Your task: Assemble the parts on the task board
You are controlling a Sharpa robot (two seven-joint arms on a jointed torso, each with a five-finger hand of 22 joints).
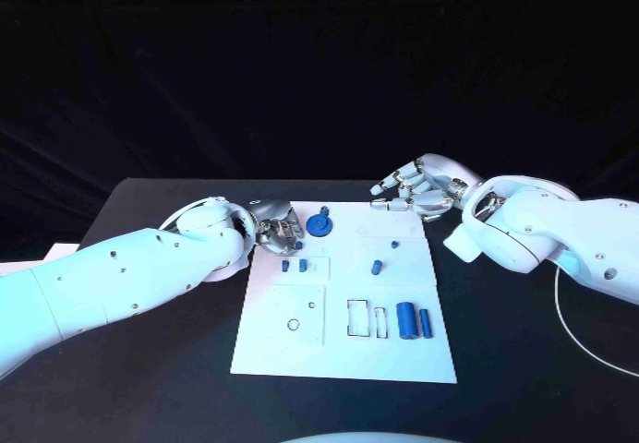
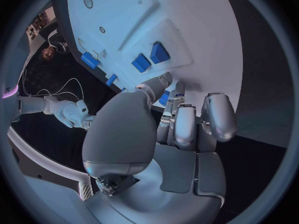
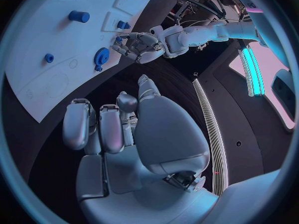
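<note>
My left hand (image 1: pixel 277 233), fingers curled with nothing plainly held, sits beside the gear (image 1: pixel 319 223) at the board's (image 1: pixel 307 355) far left edge; next I draw it back, leaving the gear, right hand (image 1: pixel 415 196) part open and moving

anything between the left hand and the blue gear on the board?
Nothing: head view shows the left hand just beside the blue gear, only bare task board between them.

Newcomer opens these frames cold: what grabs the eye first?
The white task board stands out on the black table, dotted with small blue parts, notably a blue gear near its far edge. The left hand hovers at the board's far left corner beside that gear; the right hand hangs beyond the far right corner.
</note>
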